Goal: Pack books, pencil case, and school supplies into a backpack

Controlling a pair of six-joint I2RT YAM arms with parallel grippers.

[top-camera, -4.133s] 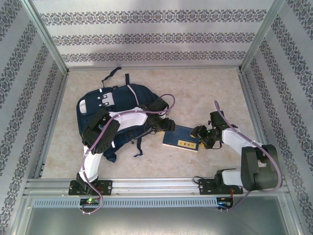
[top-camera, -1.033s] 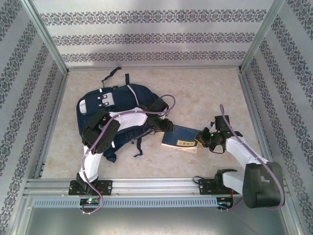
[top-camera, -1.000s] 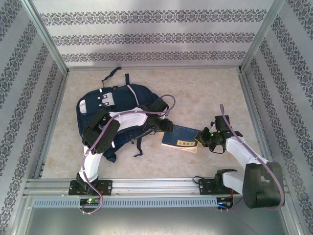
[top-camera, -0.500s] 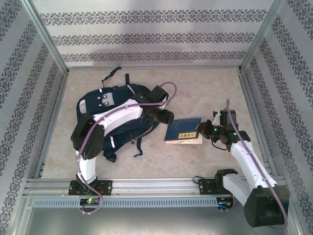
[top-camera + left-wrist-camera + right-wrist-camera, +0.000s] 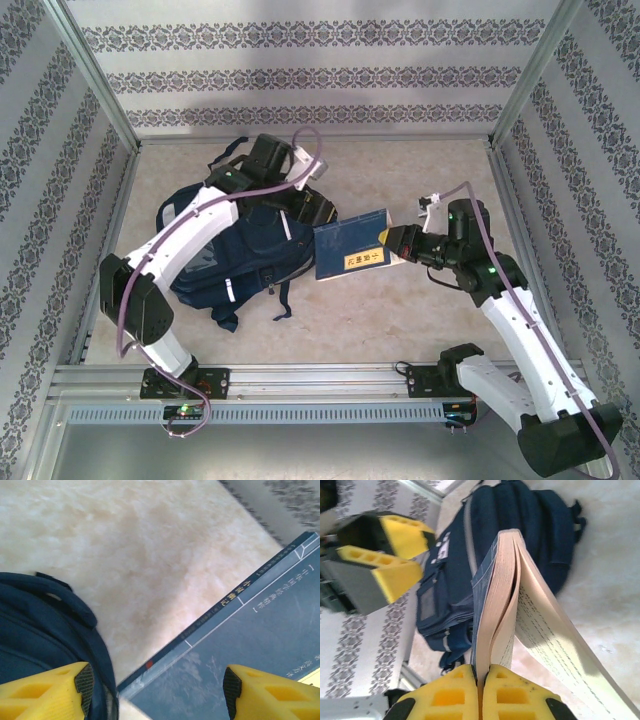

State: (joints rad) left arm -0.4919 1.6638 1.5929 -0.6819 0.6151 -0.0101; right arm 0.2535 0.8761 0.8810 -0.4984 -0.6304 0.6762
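Left end effector (image 5: 316,212) hovers with its yellow fingers spread over the right edge of the dark navy backpack (image 5: 235,255), which lies on the pale surface (image 5: 430,170). Just right of it, a navy book (image 5: 350,245) is lifted at a tilt. Its right edge is pinched by the right end effector (image 5: 398,240), and loose pages fan open. Packing it well likely needs a firm pinch and the left gripping the book's other edge first. Gold cover label and spine carry Chinese characters — too small to read.

Illegible Chinese print on spine and cover of navy book (image 5: 270,630)
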